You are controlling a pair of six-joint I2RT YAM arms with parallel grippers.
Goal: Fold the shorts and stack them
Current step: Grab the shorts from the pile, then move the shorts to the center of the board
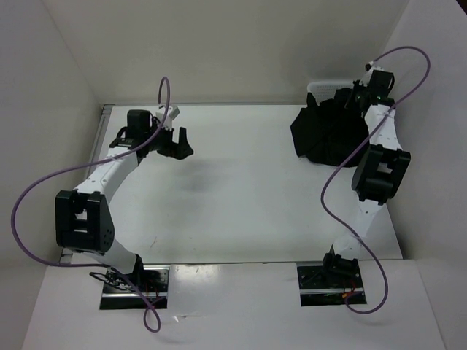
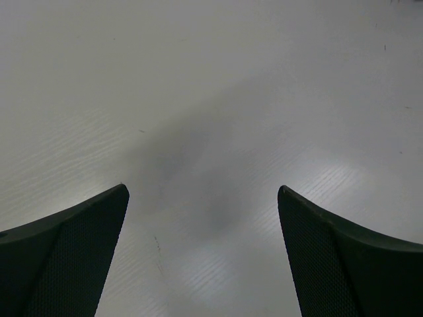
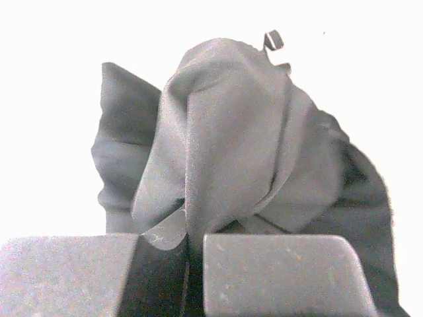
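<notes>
Right gripper (image 3: 192, 246) was clamped on a fold of the shorts (image 3: 225, 132) — black fabric bunched just ahead of its fingers (image 3: 277, 271), heaped at the far right corner of the table (image 1: 241, 197) by the basket (image 1: 319, 87). No clear long axis. Left gripper (image 1: 179, 142) hung wide open, well off to the left — right arm's job, I'd say.
</notes>
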